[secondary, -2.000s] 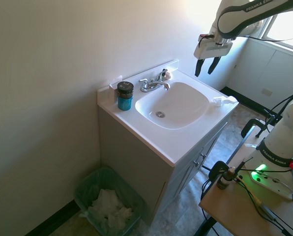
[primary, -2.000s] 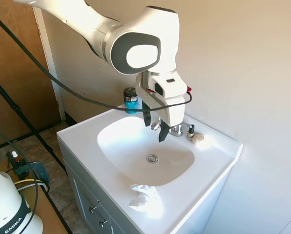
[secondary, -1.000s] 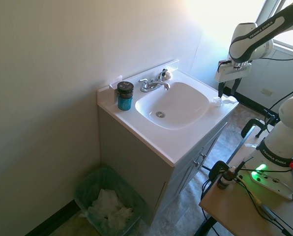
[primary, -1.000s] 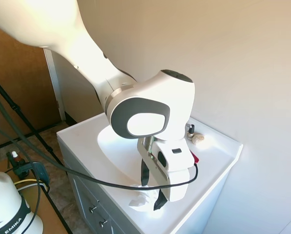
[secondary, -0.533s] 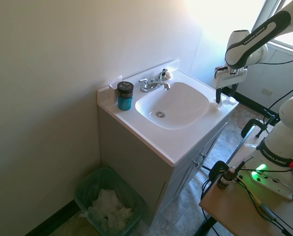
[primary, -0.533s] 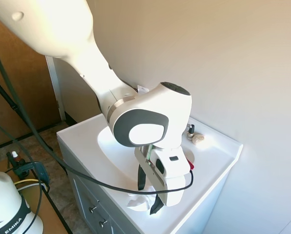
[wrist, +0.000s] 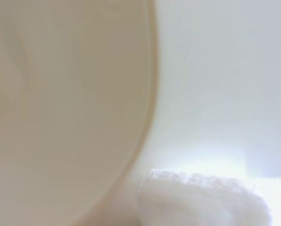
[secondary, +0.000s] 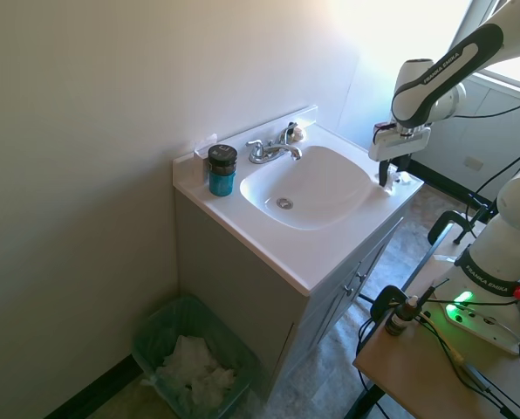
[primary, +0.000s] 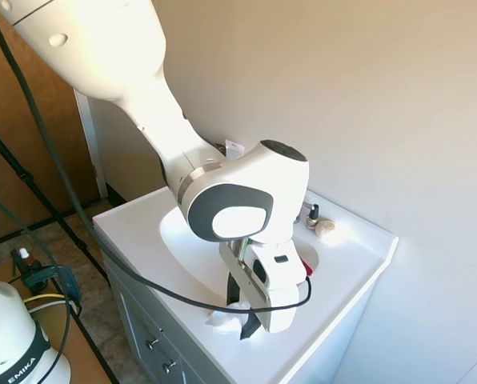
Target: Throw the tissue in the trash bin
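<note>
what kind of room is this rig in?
Most likely a bathroom: a white sink basin set in a vanity cabinet, a chrome faucet by the wall, and a lined trash bin on the floor.

You'll find the tissue [primary: 225, 318] as a small, crumpled white wad, soft and ragged at the edges, lying on the flat front rim of the white vanity top, just outside the basin's curved edge. In the first exterior view it sits at about 6 o'clock from the drain, close to the front edge. In the second exterior view only a bright white scrap of the tissue [secondary: 400, 178] shows, at roughly 3 o'clock from the drain. The wrist view gives you the tissue [wrist: 204, 200] as a blurred, fuzzy white lump beside the basin's rim.

The trash bin [secondary: 148, 332], a green-lined bin holding crumpled white paper, stands on the floor beside the vanity, well apart from the tissue.
</note>
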`<action>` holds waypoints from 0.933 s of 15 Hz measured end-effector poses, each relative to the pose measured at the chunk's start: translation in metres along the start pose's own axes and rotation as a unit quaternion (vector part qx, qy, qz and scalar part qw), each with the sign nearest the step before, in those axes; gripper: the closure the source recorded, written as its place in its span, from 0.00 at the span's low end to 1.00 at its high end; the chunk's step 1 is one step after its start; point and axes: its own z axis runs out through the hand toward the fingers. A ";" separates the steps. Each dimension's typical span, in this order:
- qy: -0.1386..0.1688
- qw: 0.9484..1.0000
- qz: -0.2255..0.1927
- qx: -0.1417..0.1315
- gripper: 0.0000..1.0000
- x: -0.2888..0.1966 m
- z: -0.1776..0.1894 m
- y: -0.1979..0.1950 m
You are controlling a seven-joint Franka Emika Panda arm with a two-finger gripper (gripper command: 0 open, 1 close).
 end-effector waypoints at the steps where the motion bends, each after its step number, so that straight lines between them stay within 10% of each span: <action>1: 0.000 1.000 0.000 0.000 1.00 0.000 0.000 0.000; 14: 0.035 0.999 -0.009 0.032 1.00 -0.028 -0.069 -0.014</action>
